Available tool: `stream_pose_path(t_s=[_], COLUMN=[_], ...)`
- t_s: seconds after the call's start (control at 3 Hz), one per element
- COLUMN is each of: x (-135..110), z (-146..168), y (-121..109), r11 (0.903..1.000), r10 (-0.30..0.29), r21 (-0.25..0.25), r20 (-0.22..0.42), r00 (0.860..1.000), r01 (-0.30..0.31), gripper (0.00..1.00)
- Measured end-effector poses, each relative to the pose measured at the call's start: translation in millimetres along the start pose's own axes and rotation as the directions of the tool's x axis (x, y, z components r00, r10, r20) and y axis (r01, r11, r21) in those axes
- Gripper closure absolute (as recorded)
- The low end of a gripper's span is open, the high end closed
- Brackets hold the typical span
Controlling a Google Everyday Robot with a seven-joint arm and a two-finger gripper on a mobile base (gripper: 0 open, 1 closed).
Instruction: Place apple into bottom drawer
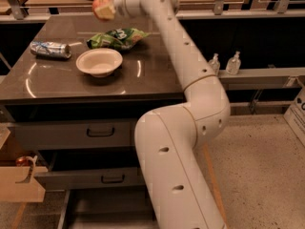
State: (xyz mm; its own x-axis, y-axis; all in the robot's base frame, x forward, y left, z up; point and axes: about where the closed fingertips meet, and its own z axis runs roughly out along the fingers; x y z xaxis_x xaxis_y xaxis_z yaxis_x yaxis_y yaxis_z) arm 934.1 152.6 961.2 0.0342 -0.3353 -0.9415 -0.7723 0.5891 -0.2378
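Apple, small and round, smooth red-orange skin with a pale yellow patch. Up in the air above the far edge of the desk, not touching it. Clamped at the tip of the gripper, fingers pressed on the apple.

Bottom drawer, flat grey metal floor with thin side walls, open, low under the near edge of the desk, well apart from the apple. Above it, 2 grey drawers, each with a black loop handle, both pushed in.

Dark, flat, shiny desk top with soft spots of light. Green snack bag, crinkly and shiny, near the far edge, close under the apple. White letters on the bag, too blurry to read. White bowl, round and smooth, near the middle of the desk, just beside the bag. Silver and blue can, on its side near the far left corner, label not readable.

Arm, white, thick and smooth, round tube parts with small dark holes. Coming up in front of the near right corner, bent at 1 big elbow, then stretched up and left over the right side of the desk to the far edge.
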Motion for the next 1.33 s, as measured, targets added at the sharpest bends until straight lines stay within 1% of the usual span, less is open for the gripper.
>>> stream_pose_path(t_s=[0.33, 0.67, 1.0, 1.33], x=[-89.4, -88.9, -107.6, -149.1], z=[-75.8, -71.7, -81.9, -114.8], y=[5.6, 12.4, 26.7, 58.6], r11=[0.9814, 0.9755, 0.9753, 0.9793], r10=[-0.182, -0.207, -0.197, -0.153], r21=[-0.042, -0.056, -0.087, -0.136], r20=[0.103, 0.093, 0.075, -0.015], r00=[0.978, 0.974, 0.978, 0.988], r01=[0.187, 0.213, 0.203, 0.15], gripper=[1.0, 1.0, 1.0, 1.0])
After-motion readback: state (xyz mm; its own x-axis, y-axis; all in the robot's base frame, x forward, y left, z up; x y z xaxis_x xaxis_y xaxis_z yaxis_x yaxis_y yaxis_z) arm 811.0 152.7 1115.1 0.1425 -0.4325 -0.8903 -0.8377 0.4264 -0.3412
